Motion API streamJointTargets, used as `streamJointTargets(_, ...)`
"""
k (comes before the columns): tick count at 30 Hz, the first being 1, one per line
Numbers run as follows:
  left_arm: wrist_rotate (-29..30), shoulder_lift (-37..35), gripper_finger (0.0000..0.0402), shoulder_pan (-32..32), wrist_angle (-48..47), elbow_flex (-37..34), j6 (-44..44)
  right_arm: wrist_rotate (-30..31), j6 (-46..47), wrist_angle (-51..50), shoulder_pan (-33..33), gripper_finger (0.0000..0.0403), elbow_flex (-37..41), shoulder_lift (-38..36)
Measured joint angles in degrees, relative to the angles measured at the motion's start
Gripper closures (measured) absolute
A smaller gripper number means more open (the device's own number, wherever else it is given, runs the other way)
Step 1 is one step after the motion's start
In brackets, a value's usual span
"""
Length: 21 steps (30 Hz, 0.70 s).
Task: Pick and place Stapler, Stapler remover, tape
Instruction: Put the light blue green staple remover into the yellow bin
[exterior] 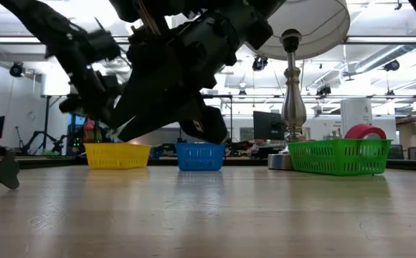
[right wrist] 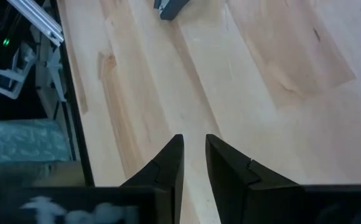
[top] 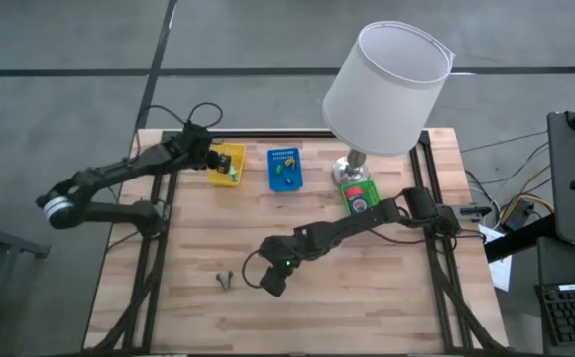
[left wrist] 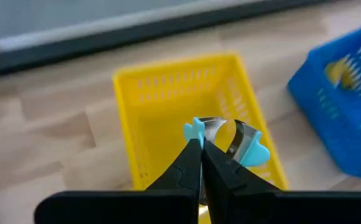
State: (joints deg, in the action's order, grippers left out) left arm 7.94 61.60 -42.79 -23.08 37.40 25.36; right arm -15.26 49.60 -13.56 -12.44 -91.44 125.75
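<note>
From above, my left gripper [top: 230, 165] hangs over the yellow basket [top: 226, 166] at the far side of the table [top: 367, 297]; a blue basket [top: 285, 169] sits just beside it, and a green basket [top: 359, 195] beyond that holds a red tape roll [top: 361, 205] under the white lampshade [top: 385, 87]. My right gripper [top: 271, 285] is low over the near boards, with a small dark stapler [top: 225, 281] remover lying near it, on the side toward my left arm. Which way the stapler remover's long axis runs is too small to tell.

At table height, my arms fill the upper frame as dark shapes; the yellow basket [exterior: 117, 155], blue basket [exterior: 199, 156] and green basket [exterior: 340, 157] line up behind, the red tape roll [exterior: 364, 132] rising above the green rim beside the lamp stem [exterior: 292, 86].

Past my left fingers [left wrist: 187, 168], clenched, I grasp a stapler remover [left wrist: 227, 142] with pale blue grips, directly above the yellow basket [left wrist: 162, 99]; its metal claws sit close against my fingertips.

Past my right fingers [right wrist: 168, 165], narrowly parted and grasping nothing, lies bare wood; the dark stapler [right wrist: 171, 7] remover shows well ahead, cut by the frame edge.

No writing can be read on anything.
</note>
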Motion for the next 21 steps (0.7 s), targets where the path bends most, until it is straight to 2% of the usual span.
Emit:
streamJointTargets(10, -3.9, 13.0, 0.0392, -0.3, 7.9, 0.7, -0.2, -0.2, -3.3, -0.3, 1.8, 0.0328, 0.0, 0.0)
streamJointTargets(21, -4.0, 20.4, 0.0387, -0.4, 7.9, 6.9, 0.0, -0.4, -4.7, -2.8, 2.9, 0.0342, 0.0, 0.0)
